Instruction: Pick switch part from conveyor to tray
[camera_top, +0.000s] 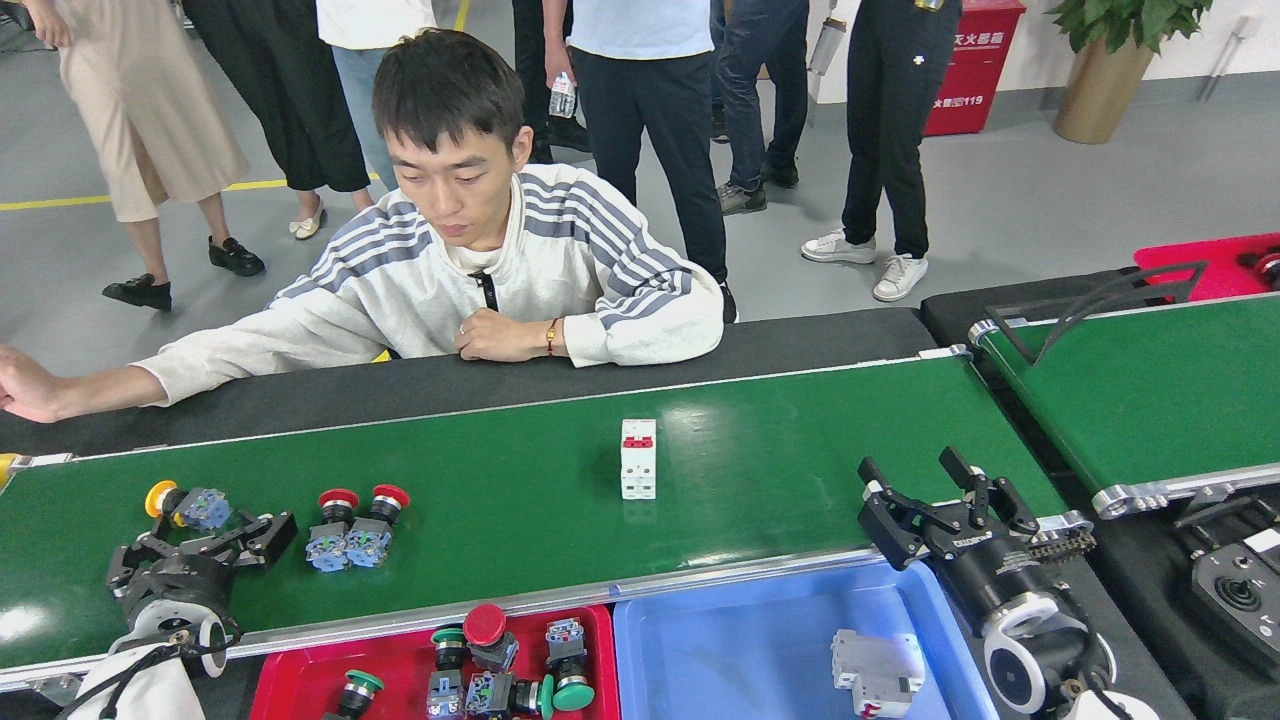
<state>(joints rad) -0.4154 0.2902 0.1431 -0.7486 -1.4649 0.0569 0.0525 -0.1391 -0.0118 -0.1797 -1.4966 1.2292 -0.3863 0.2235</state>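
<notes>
The conveyor (800, 470) carries a yellow-capped switch part (185, 503) at the left. Further along it stand two red-capped ones (355, 528) side by side and a white breaker (638, 458) mid-belt. My left gripper (205, 540) is open just in front of the yellow-capped part, with nothing between its fingers. My right gripper (915, 480) is open and empty over the belt's near right corner. The red tray (285, 685) holds several push-button switches, most with green caps (567, 692). The blue tray (720, 640) holds a white breaker (880, 668).
A person leans on the black table edge behind the belt, one hand (25, 390) stretched far left. A second green belt (1150, 400) with a black guide bar lies at the right. A black box (1240, 590) sits by my right arm. Several people stand behind.
</notes>
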